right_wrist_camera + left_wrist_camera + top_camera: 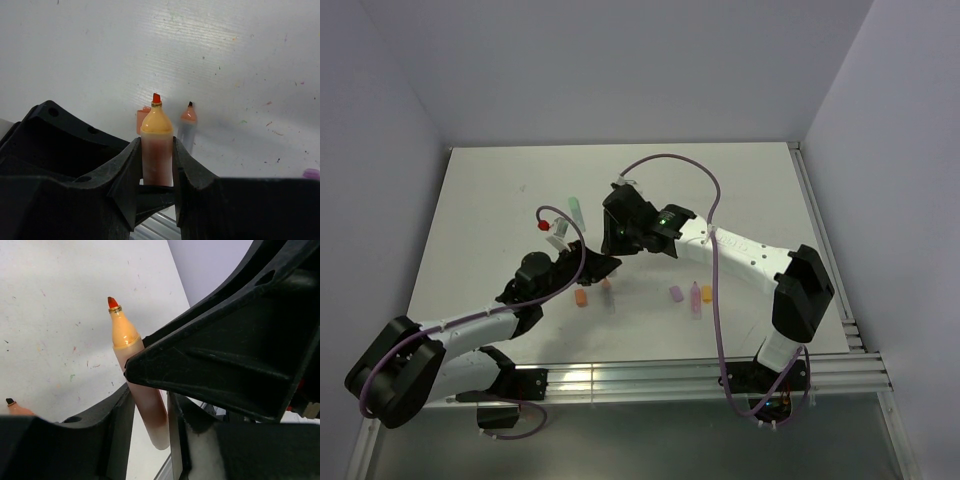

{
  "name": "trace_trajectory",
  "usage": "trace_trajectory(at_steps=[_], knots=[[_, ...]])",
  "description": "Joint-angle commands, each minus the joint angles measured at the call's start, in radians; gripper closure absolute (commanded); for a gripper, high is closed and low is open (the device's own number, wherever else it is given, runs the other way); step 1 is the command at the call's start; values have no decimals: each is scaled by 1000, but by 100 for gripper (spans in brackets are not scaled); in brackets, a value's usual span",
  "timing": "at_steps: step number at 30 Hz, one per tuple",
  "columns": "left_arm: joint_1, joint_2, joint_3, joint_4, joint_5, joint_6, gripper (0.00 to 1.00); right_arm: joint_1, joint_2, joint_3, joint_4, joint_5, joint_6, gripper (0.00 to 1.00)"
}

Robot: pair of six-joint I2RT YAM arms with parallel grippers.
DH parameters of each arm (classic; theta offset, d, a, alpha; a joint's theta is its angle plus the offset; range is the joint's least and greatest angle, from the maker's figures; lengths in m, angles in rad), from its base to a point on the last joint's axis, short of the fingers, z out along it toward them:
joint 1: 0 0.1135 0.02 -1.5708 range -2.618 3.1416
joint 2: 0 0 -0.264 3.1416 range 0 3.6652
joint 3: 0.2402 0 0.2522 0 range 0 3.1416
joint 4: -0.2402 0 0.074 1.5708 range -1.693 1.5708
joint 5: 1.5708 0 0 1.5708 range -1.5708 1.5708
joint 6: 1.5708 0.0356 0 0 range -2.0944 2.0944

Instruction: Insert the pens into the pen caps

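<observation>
Handover, I judge: my right hand clamps the orange pen tip-up; my left hand, at 7 o'clock, brackets it, grip I cannot tell.

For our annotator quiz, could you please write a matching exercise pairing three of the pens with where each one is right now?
Things:
1. orange pen, red-tipped
2. green pen
3. pink-purple pen

Places:
A. on the table, between a purple cap and an orange cap
B. clamped upright in the right claw
C. on the table, apart from all the caps

Pairs: 1-B, 2-C, 3-A
</observation>
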Motion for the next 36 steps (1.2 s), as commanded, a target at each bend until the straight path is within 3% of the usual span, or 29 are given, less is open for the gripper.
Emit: trace_trajectory(at_steps=[1, 5, 10, 12, 14, 19, 22, 30, 36], knots=[[-6, -4, 28, 62, 26, -9, 64, 12, -48, -8, 42, -7, 9, 100], [-5, -16, 31, 48, 32, -6, 75, 18, -43, -4, 45, -7, 9, 100], [-5, -33, 29, 22, 25, -3, 100, 23, -43, 2, 35, 6, 4, 100], [-5, -39, 26, 16, 25, -3, 100, 28, -49, 1, 30, 22, 6, 100], [-6, -41, 25, 11, 22, 0, 100, 29, -60, -2, 27, 39, 9, 94], [-5, -55, 26, -20, 31, 13, 100, 29, -104, -2, 7, 114, -5, 66], [-5, -73, 36, -61, 42, 27, 100, 28, -149, 27, -28, 181, -31, 57], [-5, -110, 49, -141, 89, 69, 100, 8, -247, 76, -85, 291, -59, 47], [-5, -214, 80, -256, 137, 79, 100, -122, -414, -114, -111, 270, -39, 43]])
